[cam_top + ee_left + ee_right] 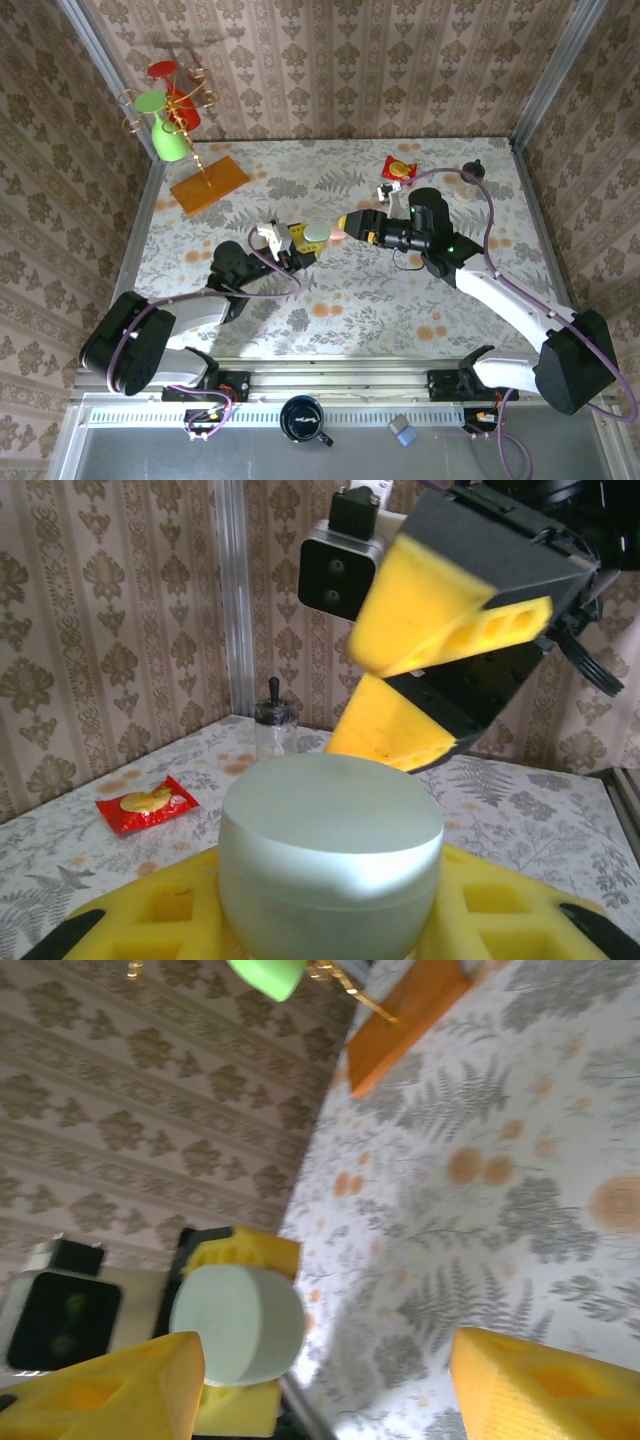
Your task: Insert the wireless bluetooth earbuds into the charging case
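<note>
1. Hold. The left gripper [299,244] is clamped on the case [316,232], a pale green oval gripped by its sides between the yellow fingers [110,925]. The case appears raised off the desk [360,300]. Its lid looks closed, and a seam runs round the body in the left wrist view. Keep this clamp firm and level, because the smooth shell would probably slip if the grip eased.

2. Buds. Where the buds are cannot be told, as the closed case hides its inside. Confirm their place before committing to the next move.

3. Approach. The right gripper [350,222] hangs just beyond the case with its jaws wide apart, holding nothing. In the right wrist view the case lies ahead of the two fingertips and off to one side. The step in hand is judged to be bringing this gripper onto the lid.
 - Centre the jaws on the case first.
 - Advance slowly.
 - Touch only the upper half, above the seam.
 - Avoid striking the left fingers.

4. Clearance. The packet [400,168], bottle [470,180] and stand [178,120] sit well apart at the far side and should not obstruct the move.
</note>
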You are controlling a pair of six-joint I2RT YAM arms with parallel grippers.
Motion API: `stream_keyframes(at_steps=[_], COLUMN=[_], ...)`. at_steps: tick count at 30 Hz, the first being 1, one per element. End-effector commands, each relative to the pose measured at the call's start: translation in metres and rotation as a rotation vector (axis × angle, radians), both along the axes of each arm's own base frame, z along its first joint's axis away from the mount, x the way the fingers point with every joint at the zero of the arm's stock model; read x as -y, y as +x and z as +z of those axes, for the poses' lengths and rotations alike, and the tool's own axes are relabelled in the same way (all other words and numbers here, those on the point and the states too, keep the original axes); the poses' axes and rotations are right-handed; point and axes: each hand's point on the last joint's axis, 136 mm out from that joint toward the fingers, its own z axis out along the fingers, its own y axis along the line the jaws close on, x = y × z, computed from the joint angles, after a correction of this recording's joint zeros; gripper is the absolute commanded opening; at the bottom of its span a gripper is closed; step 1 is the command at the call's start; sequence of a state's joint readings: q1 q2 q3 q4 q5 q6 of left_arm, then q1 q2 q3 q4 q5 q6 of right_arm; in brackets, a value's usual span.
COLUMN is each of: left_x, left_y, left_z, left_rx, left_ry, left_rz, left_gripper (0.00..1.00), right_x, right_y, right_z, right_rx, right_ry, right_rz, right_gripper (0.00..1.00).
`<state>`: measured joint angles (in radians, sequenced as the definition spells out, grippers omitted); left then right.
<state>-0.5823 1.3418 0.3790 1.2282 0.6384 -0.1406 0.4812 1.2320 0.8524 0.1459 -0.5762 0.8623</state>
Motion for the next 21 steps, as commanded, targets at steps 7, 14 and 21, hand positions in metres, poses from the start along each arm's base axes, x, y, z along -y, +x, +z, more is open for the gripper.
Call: stream_keyframes(at_steps=[7,14,21], left_x=[0.009,0.019,0.021], left_y=[0.015,0.014,0.007], left_z=[0.032,0.041,0.039], left_rx=[0.108,0.125,0.145], left_ry=[-0.054,-0.068,-0.056], left_rz=[0.019,0.003,-0.008], left_gripper=[0.37,0.38,0.39], right_x=[-0.027,-0.041,-0.047], right_y=[-0.009,-0.011,0.001], right_z=[0.028,0.029,0.031], right_rx=[-0.135,-0.176,-0.221], right_ry=[0.271,0.312,0.38], right_rz=[0.134,0.167,0.159], right_gripper=[0.72,0.7,0.55])
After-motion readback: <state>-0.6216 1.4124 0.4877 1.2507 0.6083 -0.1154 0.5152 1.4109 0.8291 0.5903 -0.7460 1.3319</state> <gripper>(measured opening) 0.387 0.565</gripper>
